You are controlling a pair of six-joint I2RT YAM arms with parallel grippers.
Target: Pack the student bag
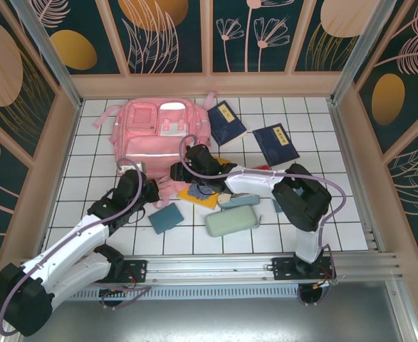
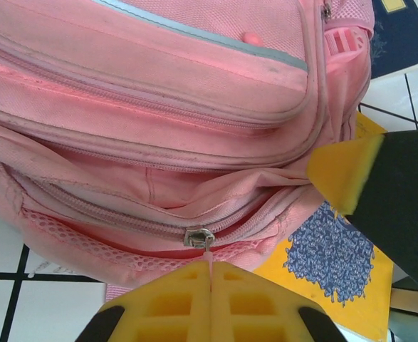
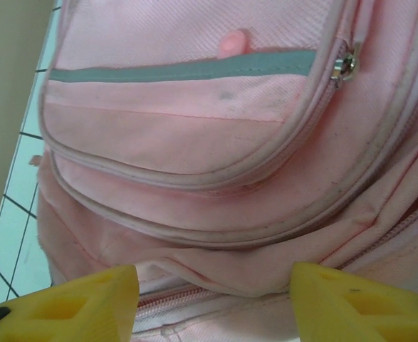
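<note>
The student bag (image 1: 159, 130) is a pink backpack lying flat at the back of the white tiled table, front pockets up. My left gripper (image 2: 211, 269) is at its near edge, shut on the thin pink pull tab of the metal zipper slider (image 2: 198, 237); the zipper beside it gapes a little. My right gripper (image 3: 212, 303) is open just right of it at the same edge, its yellow fingertips (image 3: 87, 303) standing wide on either side of a loose fold of the bag's fabric (image 3: 251, 263) without pinching it. In the top view the left gripper (image 1: 146, 189) and right gripper (image 1: 193, 158) are both at the bag's near rim.
Two dark blue books (image 1: 226, 121) (image 1: 276, 142) lie right of the bag. A yellow book (image 1: 198, 194) sits partly under its near corner. A teal notebook (image 1: 166, 217), a green pencil case (image 1: 231, 221) and a smaller pale case (image 1: 238, 200) lie near the front. Wooden walls enclose the table.
</note>
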